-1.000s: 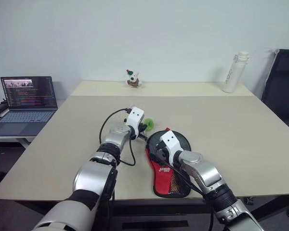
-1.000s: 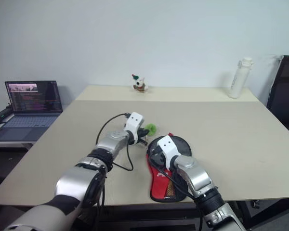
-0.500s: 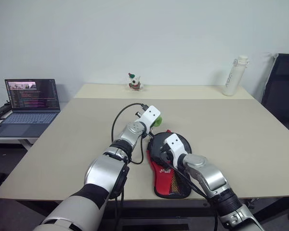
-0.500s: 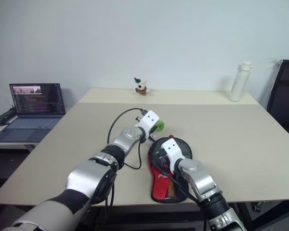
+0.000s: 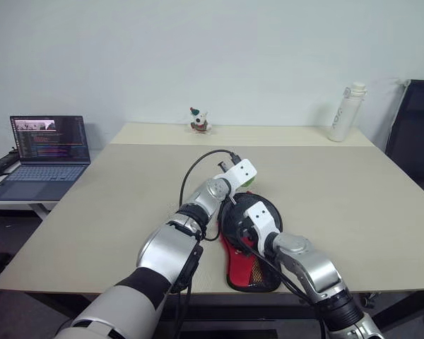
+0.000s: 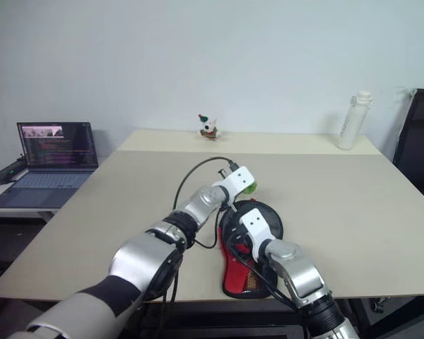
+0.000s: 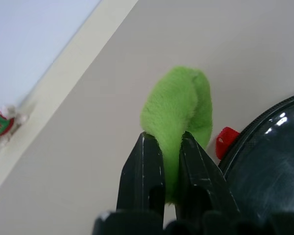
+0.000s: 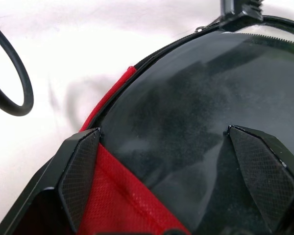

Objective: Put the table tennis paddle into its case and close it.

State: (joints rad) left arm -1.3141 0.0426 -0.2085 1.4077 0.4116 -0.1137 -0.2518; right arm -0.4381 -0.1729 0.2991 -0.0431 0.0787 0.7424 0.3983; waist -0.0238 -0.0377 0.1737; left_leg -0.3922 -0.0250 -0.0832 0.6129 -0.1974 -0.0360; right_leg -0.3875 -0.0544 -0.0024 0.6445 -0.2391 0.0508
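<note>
Paddle-shaped soft fabric case (image 5: 249, 247), black on top and red lower down, lying flat near the front edge of the big beige table (image 5: 353, 191). Round black top panel of the table tennis paddle (image 8: 196, 117) case seen close up from the right wrist, right by the red cloth and the zip edge of the case. Small fuzzy green ball charm (image 7: 179, 115) at the far rounded end of the case, just beside a little red tab (image 7: 226, 140). Left pincer (image 7: 164, 161) pressed together, pinching the green ball charm between two black fingers. Right pincer (image 8: 179, 161) spread wide, hovering low over the black panel, nothing held. Black cable (image 5: 198, 166) looping up from the left arm. Farther back on the table, a small toy figure with a green hat (image 5: 198, 120) and a tall white bottle (image 5: 343, 111), well apart. Open laptop with a lit screen (image 5: 46, 152) on a lower side table to the left. Black chair (image 5: 417, 134) at the right edge.
</note>
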